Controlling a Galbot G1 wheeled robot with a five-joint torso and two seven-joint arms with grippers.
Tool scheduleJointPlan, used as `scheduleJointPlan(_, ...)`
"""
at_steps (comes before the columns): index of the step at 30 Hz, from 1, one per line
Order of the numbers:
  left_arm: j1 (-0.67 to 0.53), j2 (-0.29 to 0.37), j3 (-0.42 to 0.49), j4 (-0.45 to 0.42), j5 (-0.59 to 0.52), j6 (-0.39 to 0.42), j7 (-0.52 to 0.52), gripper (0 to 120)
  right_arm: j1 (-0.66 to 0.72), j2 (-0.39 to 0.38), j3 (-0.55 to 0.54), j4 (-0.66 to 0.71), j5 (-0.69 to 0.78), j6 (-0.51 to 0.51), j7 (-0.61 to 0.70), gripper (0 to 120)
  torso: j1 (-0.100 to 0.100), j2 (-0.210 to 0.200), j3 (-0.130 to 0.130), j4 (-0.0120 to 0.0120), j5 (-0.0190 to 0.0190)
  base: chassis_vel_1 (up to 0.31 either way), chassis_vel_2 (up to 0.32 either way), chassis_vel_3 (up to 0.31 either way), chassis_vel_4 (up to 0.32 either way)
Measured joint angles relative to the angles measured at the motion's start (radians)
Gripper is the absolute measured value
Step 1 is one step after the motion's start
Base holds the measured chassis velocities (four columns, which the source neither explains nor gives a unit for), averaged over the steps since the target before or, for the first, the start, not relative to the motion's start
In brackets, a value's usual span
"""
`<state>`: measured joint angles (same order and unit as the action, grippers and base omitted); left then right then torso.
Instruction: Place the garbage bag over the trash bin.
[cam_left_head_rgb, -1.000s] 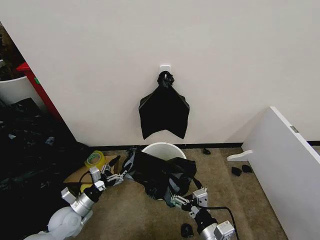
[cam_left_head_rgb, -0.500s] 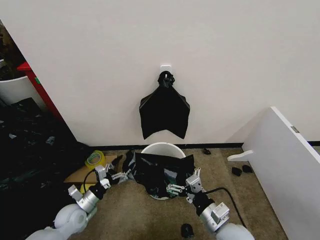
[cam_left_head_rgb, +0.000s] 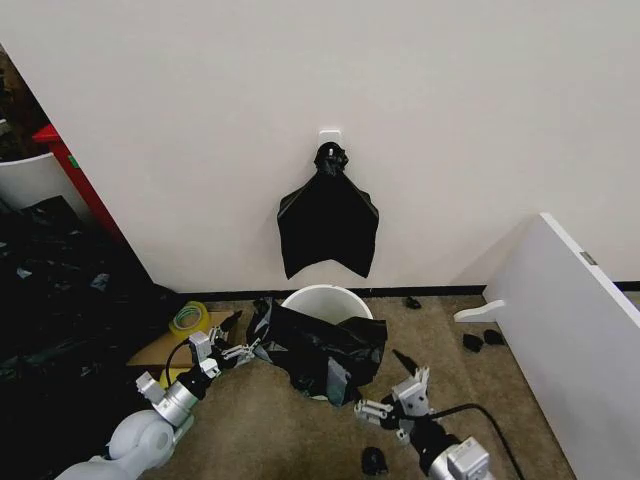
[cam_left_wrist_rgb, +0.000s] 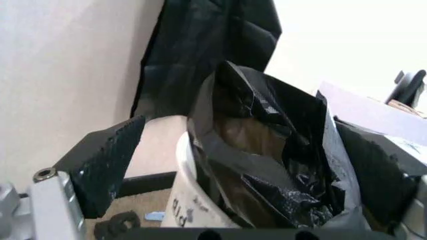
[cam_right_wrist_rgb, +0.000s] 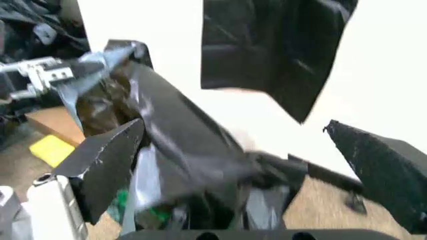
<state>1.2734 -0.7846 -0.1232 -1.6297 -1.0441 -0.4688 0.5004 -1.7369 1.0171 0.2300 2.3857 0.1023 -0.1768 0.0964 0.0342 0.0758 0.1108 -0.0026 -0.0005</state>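
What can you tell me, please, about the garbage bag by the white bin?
The garbage bag is thin, glossy black plastic, heavily wrinkled. It lies draped over the near rim and front of the white trash bin, leaving the far rim bare, so the bin is only partly covered. The left hand is at its left edge; the right hand stands open, apart from it.

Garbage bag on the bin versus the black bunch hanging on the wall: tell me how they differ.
The garbage bag lies crumpled over the trash bin on the floor; the hanging bunch fans out flat against the wall. The garbage bag's edge is at the left gripper; the hanging bunch is pinched at a white hook. Both are glossy black plastic.
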Motion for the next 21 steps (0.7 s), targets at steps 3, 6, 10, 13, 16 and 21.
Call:
scheduleJointPlan(3, -0.005, 0.003, 0.009, -0.009, 0.014, 0.0, -0.004, 100, 0.05, -0.039, -0.001, -0.001, 0.045, -0.002, -0.045, 100, 0.0, 0.0, 0.0, 0.0004, 0.0001, 0.0, 0.0, 0.0, 0.0)
scheduleJointPlan(6, -0.013, 0.003, 0.017, -0.009, 0.024, 0.0, -0.005, 100, 0.106, -0.071, -0.017, -0.014, 0.092, -0.008, -0.09, 100, 0.0, 0.0, 0.0, -0.0006, -0.0004, 0.0, 0.0, 0.0, 0.0)
scheduleJointPlan(10, -0.011, 0.0, 0.018, -0.01, 0.044, 0.001, -0.006, 100, 0.301, -0.109, -0.096, -0.094, 0.218, -0.064, -0.178, 100, 0.0, 0.0, 0.0, 0.0005, 0.0001, 0.0, 0.0, 0.0, 0.0)
scheduleJointPlan(13, -0.007, -0.01, 0.017, -0.013, 0.054, 0.002, -0.007, 100, 0.429, -0.109, -0.182, -0.163, 0.28, -0.122, -0.206, 99, 0.0, 0.0, 0.0, 0.0003, -0.0001, 0.0, 0.0, 0.0, 0.0)
scheduleJointPlan(16, -0.005, -0.015, 0.017, -0.015, 0.057, 0.004, -0.008, 100, 0.49, -0.101, -0.226, -0.197, 0.292, -0.155, -0.208, 98, 0.0, 0.0, 0.0, 0.0002, -0.0001, 0.0, 0.0, 0.0, 0.0)
scheduleJointPlan(21, -0.007, -0.022, 0.019, -0.016, 0.06, 0.006, -0.008, 100, 0.583, -0.077, -0.296, -0.251, 0.302, -0.185, -0.189, 84, 0.0, 0.0, 0.0, 0.0003, 0.0, 0.0, 0.0, 0.0, 0.0)
